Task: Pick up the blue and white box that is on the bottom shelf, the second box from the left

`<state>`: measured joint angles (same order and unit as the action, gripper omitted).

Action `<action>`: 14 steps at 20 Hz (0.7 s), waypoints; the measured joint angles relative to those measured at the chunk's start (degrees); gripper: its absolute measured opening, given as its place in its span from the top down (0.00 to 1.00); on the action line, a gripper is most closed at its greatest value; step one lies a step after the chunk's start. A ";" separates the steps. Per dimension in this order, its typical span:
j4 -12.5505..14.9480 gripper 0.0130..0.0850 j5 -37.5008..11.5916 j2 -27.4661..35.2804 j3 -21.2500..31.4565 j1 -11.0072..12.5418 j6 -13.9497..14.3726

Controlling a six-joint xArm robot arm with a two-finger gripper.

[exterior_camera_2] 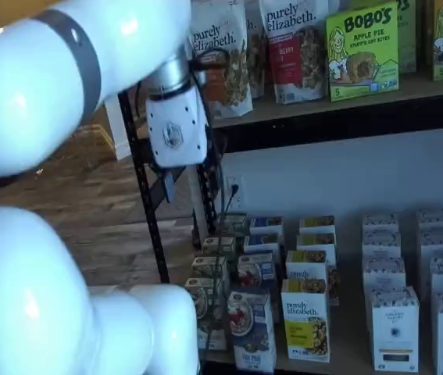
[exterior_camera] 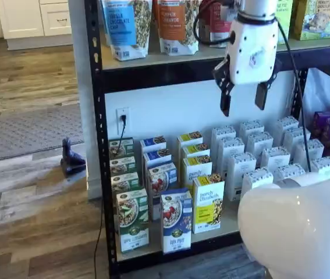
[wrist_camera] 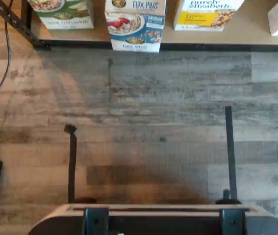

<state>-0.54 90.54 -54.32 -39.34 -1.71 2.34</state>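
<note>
White arm (exterior_camera: 295, 226) nearest; gripper (exterior_camera: 243, 99) fingers plainly apart, high above the floor in front of blue and white box (exterior_camera: 176, 220) at bottom shelf (exterior_camera: 223, 224) front edge.

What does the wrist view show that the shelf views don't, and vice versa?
Only the wrist view: the floor in front of the rack and the dark mount.

Only the shelf views: the gripper, open, hanging well above the bottom shelf, plus the upper shelf's bags.

Shared: the blue and white box at the shelf's front edge, between the green and white carton and the yellow-fronted carton.
</note>
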 joint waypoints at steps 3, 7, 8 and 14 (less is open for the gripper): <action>0.83 0.00 -5.64 -0.73 4.38 -0.35 0.43; 1.38 0.00 -11.16 -0.75 8.54 -0.98 1.21; 1.36 0.00 -12.14 -0.68 9.27 -1.05 1.32; 2.59 0.00 -20.19 0.12 15.15 -2.23 3.05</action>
<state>2.05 70.35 -54.21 -24.19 -3.94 5.39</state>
